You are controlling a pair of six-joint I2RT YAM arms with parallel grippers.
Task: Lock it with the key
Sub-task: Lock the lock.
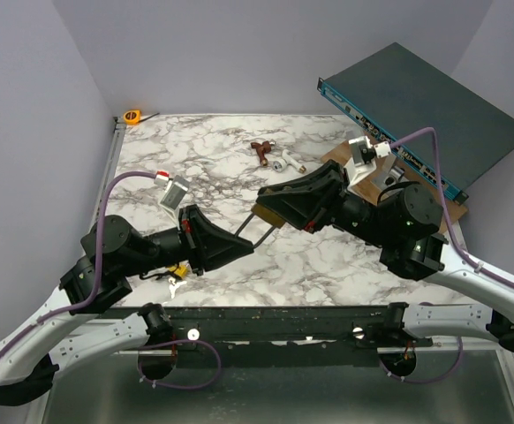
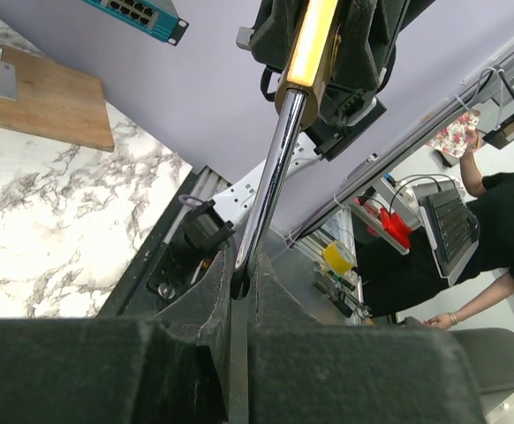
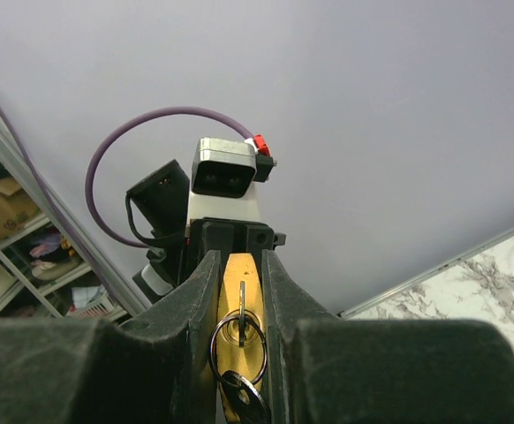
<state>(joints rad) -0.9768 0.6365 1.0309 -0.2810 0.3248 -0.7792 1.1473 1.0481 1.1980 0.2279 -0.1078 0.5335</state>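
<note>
A brass padlock (image 1: 270,215) hangs above the table's middle, held between both arms. My right gripper (image 1: 279,203) is shut on its brass body (image 3: 239,278). A small silvery key (image 3: 242,305) stands in the keyhole, with a ring (image 3: 213,349) and a dark second key hanging from it. My left gripper (image 1: 239,246) is shut on the end of the steel shackle (image 2: 270,177), which runs up to the brass body (image 2: 310,44). Its fingers (image 2: 208,296) pinch the bar. Under the left arm lie a small yellow-and-black padlock (image 1: 177,270) and silvery keys (image 1: 174,284).
A teal network switch (image 1: 425,110) leans at the back right over a wooden board (image 1: 336,157). A brown piece (image 1: 261,152) and a white tap (image 1: 283,162) lie at the back middle, and an orange tape measure (image 1: 132,116) in the back left corner. A person (image 2: 504,230) sits off the table's front side.
</note>
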